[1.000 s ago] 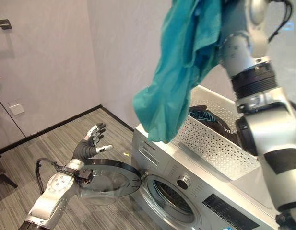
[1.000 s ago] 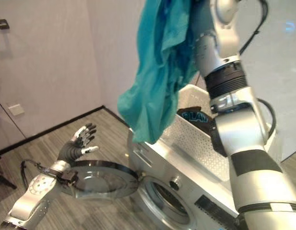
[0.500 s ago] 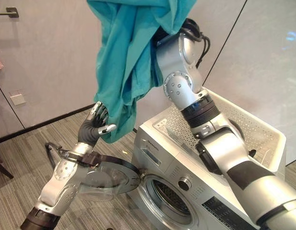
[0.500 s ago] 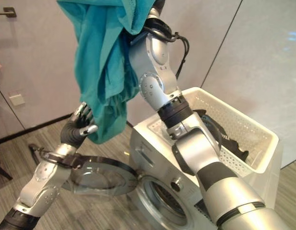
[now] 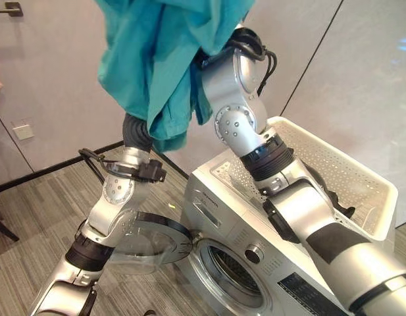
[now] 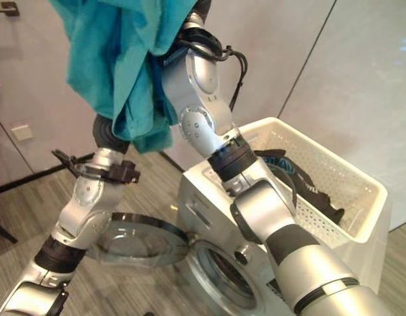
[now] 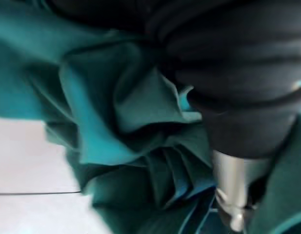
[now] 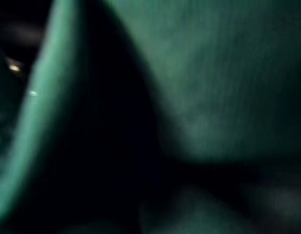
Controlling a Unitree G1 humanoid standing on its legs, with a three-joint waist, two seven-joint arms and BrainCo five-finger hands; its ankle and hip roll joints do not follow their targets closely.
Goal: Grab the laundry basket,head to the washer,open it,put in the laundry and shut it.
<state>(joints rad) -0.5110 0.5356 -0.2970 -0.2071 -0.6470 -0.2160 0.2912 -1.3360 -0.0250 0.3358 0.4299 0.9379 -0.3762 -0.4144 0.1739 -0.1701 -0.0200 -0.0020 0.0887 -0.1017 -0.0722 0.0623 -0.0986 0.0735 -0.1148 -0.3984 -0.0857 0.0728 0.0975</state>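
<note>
Left eye view: a teal cloth (image 5: 156, 59) hangs bunched at the upper centre of the frame, above the washer (image 5: 255, 230), whose round door (image 5: 153, 240) stands open at lower left. Both arms reach up into the cloth; the left hand (image 7: 233, 195) sits buried in its folds and the right hand is covered, so neither grip can be told. The white basket (image 5: 360, 191) rests on the washer top at right, with dark laundry (image 6: 308, 187) inside.

arms (image 5: 245, 99): silver-grey, screwed round joints | dark ribbed wrist covers | black bands, black cables
</note>
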